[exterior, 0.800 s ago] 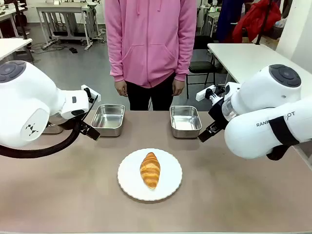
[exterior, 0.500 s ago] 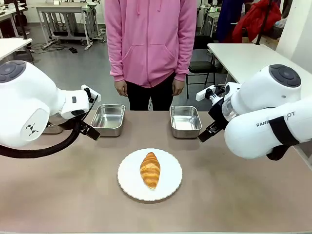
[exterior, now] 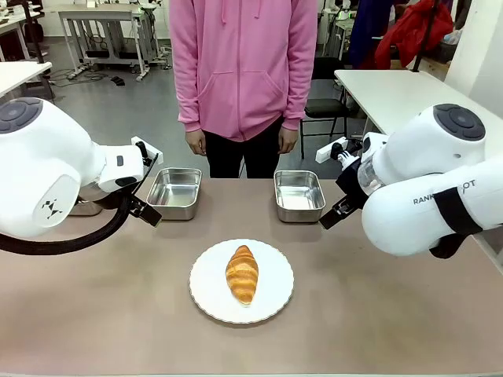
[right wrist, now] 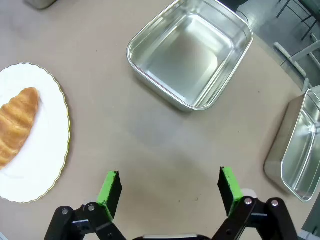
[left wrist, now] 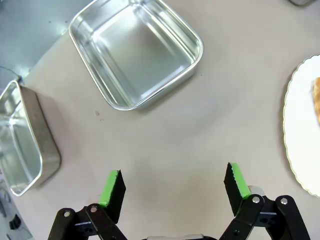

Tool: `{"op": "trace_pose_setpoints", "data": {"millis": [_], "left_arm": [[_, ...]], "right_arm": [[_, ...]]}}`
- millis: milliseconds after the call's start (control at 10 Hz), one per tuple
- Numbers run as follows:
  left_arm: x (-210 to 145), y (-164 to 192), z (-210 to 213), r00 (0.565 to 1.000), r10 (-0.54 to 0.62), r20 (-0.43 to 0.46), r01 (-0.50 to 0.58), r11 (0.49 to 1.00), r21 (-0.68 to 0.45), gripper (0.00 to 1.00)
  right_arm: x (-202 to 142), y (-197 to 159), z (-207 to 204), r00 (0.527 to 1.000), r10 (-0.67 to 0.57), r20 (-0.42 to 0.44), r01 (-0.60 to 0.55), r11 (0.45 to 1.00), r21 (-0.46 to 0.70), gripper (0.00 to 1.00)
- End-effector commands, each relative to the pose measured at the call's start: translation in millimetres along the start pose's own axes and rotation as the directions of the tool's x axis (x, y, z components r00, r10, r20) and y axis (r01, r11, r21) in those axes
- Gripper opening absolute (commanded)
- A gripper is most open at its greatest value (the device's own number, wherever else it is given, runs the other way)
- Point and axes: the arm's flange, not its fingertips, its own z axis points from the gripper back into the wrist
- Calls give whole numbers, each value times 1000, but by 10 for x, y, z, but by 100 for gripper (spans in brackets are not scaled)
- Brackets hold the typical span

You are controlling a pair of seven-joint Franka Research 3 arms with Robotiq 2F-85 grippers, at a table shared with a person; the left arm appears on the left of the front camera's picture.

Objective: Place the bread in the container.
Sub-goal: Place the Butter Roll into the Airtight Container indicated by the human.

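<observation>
Since the golden-brown ridged croissant roll [exterior: 242,274] lies on a round white plate [exterior: 206,297] in the middle of the table [exterior: 393,314], it looks within either arm's reach. Both the left claw [left wrist: 174,187] and the right claw [right wrist: 170,190] gape wide, holding nothing. From the right claw the roll sits at ten o'clock, a shiny rectangular steel pan [right wrist: 190,52] at twelve.

White plate [exterior: 275,297] on table [exterior: 385,318]; person [exterior: 242,71] beyond.

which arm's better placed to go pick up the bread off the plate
Likely right, narrowly. Both hands are open and empty, but the right hand has much of the bread and plate in its wrist view, while the left hand sees mostly a container and the plate's edge.
</observation>
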Motion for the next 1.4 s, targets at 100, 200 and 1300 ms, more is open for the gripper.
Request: {"op": "trace_pose_setpoints", "data": {"millis": [100,200,1300], "left_arm": [[0,0,0,1000,0,0,0,1000,0,100],[52,208,240,999,16,38,-16,1000,-5,100],[-756,2428,1904,989,-73,128,110,941,-319,100]], "right_arm": [[0,0,0,1000,0,0,0,1000,0,100],[118,-124,206,1000,18,1,-18,1000,5,100],[-667,-2267,1652,950,-147,275,105,981,163,100]]}}
